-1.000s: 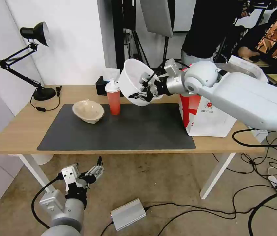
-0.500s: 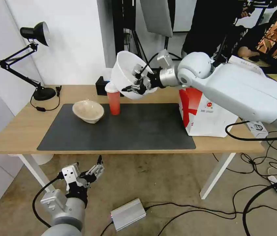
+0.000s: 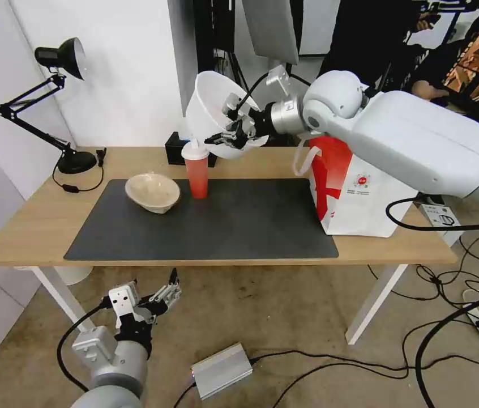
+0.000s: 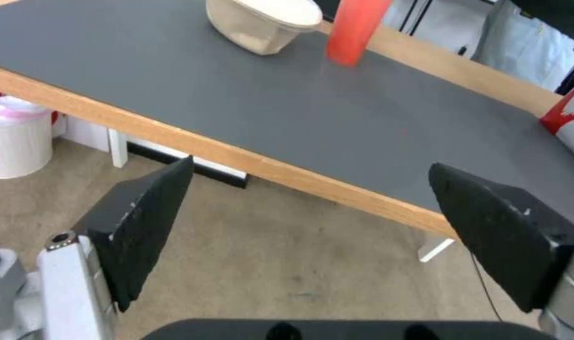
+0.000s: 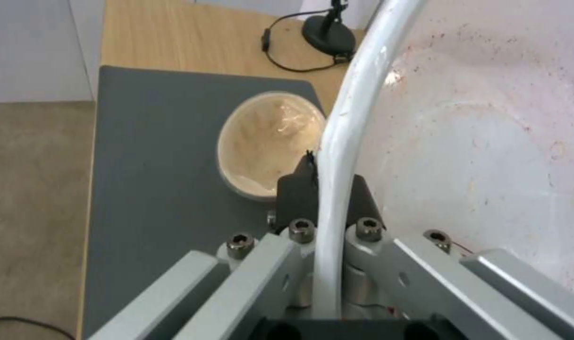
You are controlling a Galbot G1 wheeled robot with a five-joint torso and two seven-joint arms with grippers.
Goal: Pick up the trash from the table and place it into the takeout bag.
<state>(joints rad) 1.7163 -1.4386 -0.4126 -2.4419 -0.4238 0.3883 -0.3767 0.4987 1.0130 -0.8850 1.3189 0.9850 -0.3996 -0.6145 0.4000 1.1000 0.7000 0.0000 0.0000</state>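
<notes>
Right gripper [image 3: 234, 129] clamped on rim of tilted bowl [image 3: 208, 116], high above cup [image 3: 196, 170], beside bag [image 3: 358, 195]. Left gripper [image 3: 163, 294] wide open, empty, in front of table [image 3: 35, 221]. Risk: thin-rim pinch slipping, scraps spilling, cup knocked.

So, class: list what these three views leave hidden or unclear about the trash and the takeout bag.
- Boxy white takeout bag with red panel: its inside, head view, blocked by the right arm.
- Red drink cup: its top, cut by the left wrist view's edge.
- Big white round bowl: its outer side, right wrist view, hidden by its own wall.
</notes>
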